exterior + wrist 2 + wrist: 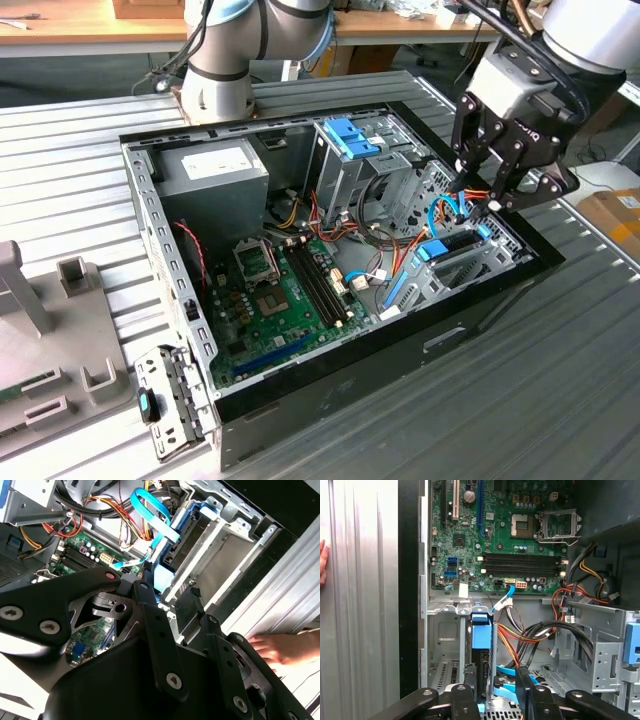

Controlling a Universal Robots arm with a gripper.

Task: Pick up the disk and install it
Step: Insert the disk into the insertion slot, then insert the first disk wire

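Observation:
The disk (pixel 455 243) sits on edge in the drive bay at the exterior view's right end of the open computer case (pixel 480 300), with light-blue rail tabs at its ends. My gripper (pixel 478 200) hangs just above it, open, fingers pointing down over the bay. In the first wrist view the disk (pixel 483 667) stands edge-on under a blue tab, and the gripper (pixel 497 686) straddles it: one finger (pixel 470 682) is close beside the disk, the other stands well apart. In the second wrist view the gripper (pixel 167 600) hovers near the disk (pixel 186 536) and holds nothing.
Inside the case are a green motherboard (pixel 290 290), a grey power-supply box (pixel 215 175), a silver cage with a blue latch (pixel 355 140) and loose blue and orange cables (pixel 450 210). A person's hand (pixel 285 647) rests on the slatted table beside the case. A grey fixture (pixel 40 350) stands at the exterior view's left.

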